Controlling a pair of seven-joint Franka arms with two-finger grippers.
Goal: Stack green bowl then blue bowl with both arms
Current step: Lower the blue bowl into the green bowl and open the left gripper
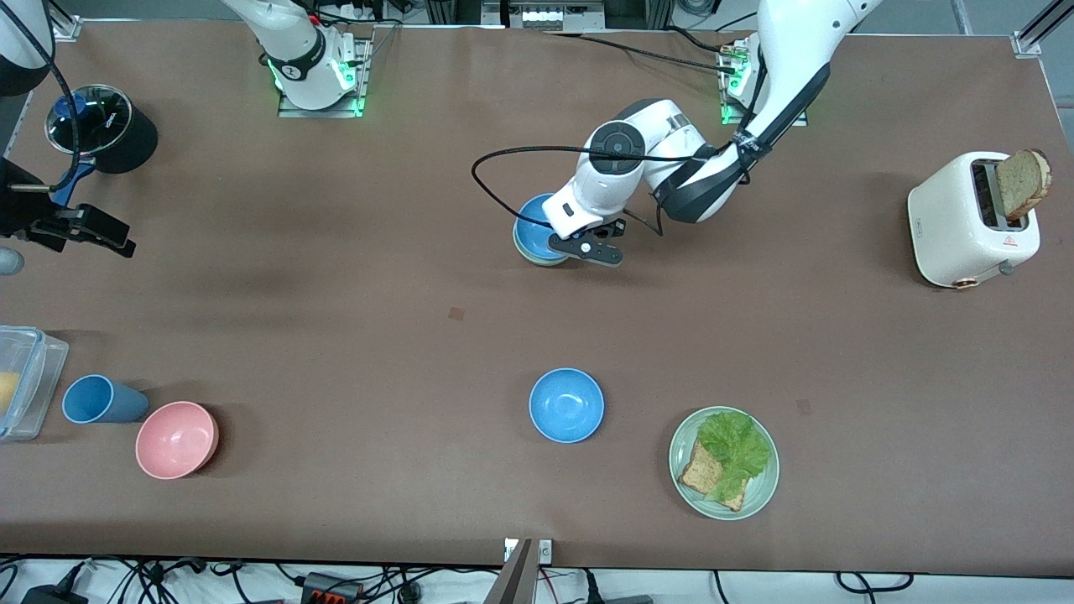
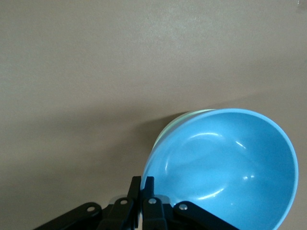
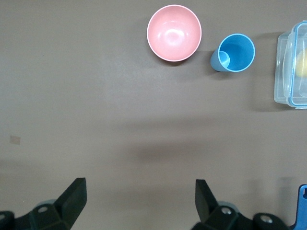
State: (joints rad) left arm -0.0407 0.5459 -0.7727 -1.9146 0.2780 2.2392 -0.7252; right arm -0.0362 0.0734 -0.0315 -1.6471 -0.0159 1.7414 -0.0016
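while nested, blue bowl point(image 2: 225, 167) in green bowl point(image 2: 178, 120)

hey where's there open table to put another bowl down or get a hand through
The widest bare patch lies mid-table, bordered by the stacked blue bowl held in the shut left gripper, the lone blue bowl and the pink bowl. It is crowded around the pink bowl, blue cup and plastic container.

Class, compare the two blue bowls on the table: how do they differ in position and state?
The gripped blue bowl sits in the green bowl, its rim pinched by the left gripper; the free blue bowl stands alone, untouched, nearer the front camera. Both are upright, sky-blue, alike in size.
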